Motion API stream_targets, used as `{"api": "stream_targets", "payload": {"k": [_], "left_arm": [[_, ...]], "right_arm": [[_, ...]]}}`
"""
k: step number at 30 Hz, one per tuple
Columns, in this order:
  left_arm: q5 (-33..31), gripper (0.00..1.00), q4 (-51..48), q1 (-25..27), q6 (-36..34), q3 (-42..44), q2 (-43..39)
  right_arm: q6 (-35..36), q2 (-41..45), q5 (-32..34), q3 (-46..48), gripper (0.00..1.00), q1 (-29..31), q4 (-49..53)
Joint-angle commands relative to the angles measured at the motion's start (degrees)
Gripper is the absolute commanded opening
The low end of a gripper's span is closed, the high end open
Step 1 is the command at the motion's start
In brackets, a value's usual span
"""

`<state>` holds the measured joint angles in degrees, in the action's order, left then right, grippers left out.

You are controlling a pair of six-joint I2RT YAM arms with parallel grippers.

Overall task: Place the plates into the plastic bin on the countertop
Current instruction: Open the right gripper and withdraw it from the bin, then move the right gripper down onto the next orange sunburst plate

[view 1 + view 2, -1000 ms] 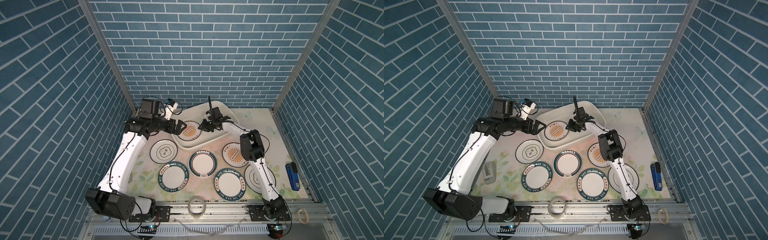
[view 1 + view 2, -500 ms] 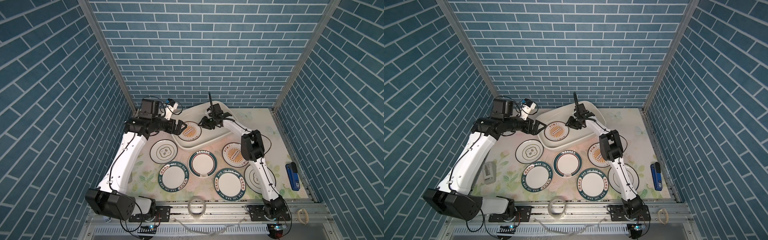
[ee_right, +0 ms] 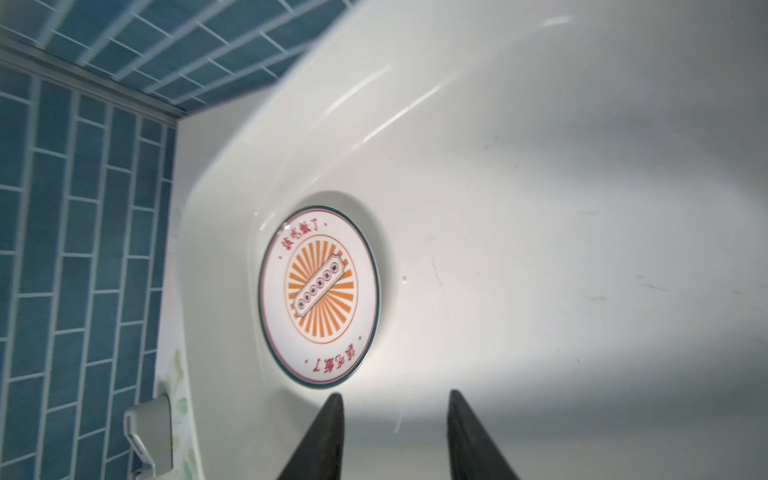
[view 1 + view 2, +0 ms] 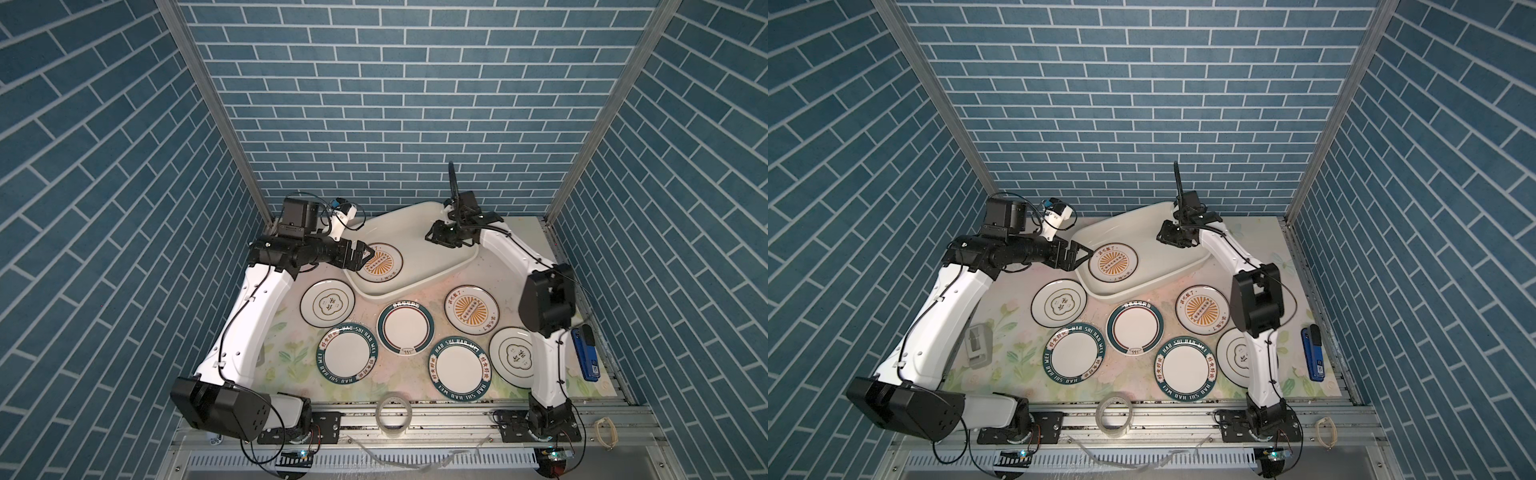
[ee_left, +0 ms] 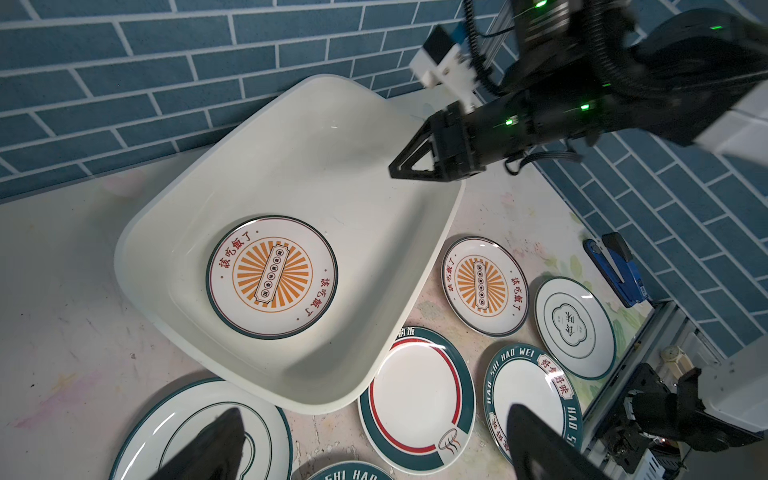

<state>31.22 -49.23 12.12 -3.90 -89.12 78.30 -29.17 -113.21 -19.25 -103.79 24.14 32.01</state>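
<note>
**Top views:** In both top views the plastic bin [image 4: 419, 232] lies askew along the far edge of the countertop [image 4: 511, 266]. One sunburst plate [image 4: 379, 262] lies flat on the floor at its left end. Six more plates, among them a red-ringed plate [image 4: 405, 326], lie singly across the middle and near half of the countertop. The left gripper [image 4: 365, 257] hovers at the bin's left rim with its jaws spread wide and empty. The right gripper [image 4: 432, 237] hangs over the bin's bare right half.

**Left wrist view:** The left gripper's fingers [image 5: 208, 449] stand far apart with nothing between them. The sunburst plate [image 5: 272, 276] sits wholly inside the bin [image 5: 137, 257].

**Right wrist view:** The right gripper's fingers [image 3: 328, 432] stand partly apart and hold nothing. The plate [image 3: 320, 295] lies beyond them, with broad bare floor [image 3: 540, 249] beside it.

**The step in hand:** One delivery looks complete, and the step now appears to be leaving the bin for the next plate. Doing it well probably means:
- rising clear of the flared rim before swinging away;
- taking the next glossy plate low, by its edge;
- lowering it close over the bare half, or squarely onto the first plate, before letting go;
- keeping the two arms from meeting above the bin.
</note>
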Motion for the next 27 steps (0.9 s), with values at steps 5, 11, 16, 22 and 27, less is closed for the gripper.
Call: {"api": "stream_targets", "payload": {"k": [5,11,16,22,27], "left_arm": [[6.1,1.0,-0.8,0.0,-2.0,-0.2,-1.6],[8.6,1.0,-0.8,0.1,-2.2,0.7,-1.4],[10.6,1.0,-0.1,0.1,-3.0,2.6,-2.3],[11.6,1.0,-0.2,0.2,-3.1,3.5,-2.2],[12.0,0.99,0.3,0.3,-3.3,4.9,-3.0]], "right_arm": [[-1.5,28.2,-1.2,31.1,0.42,-7.3,-10.4],[-6.4,42.1,-1.7,52.2,0.42,-15.0,-16.4],[-8.4,43.4,-3.0,60.6,0.43,-19.8,-19.9],[-9.3,43.9,-3.9,67.7,0.43,-24.2,-24.0],[-9.5,42.4,-6.4,70.9,0.43,-27.0,-26.8]]}}
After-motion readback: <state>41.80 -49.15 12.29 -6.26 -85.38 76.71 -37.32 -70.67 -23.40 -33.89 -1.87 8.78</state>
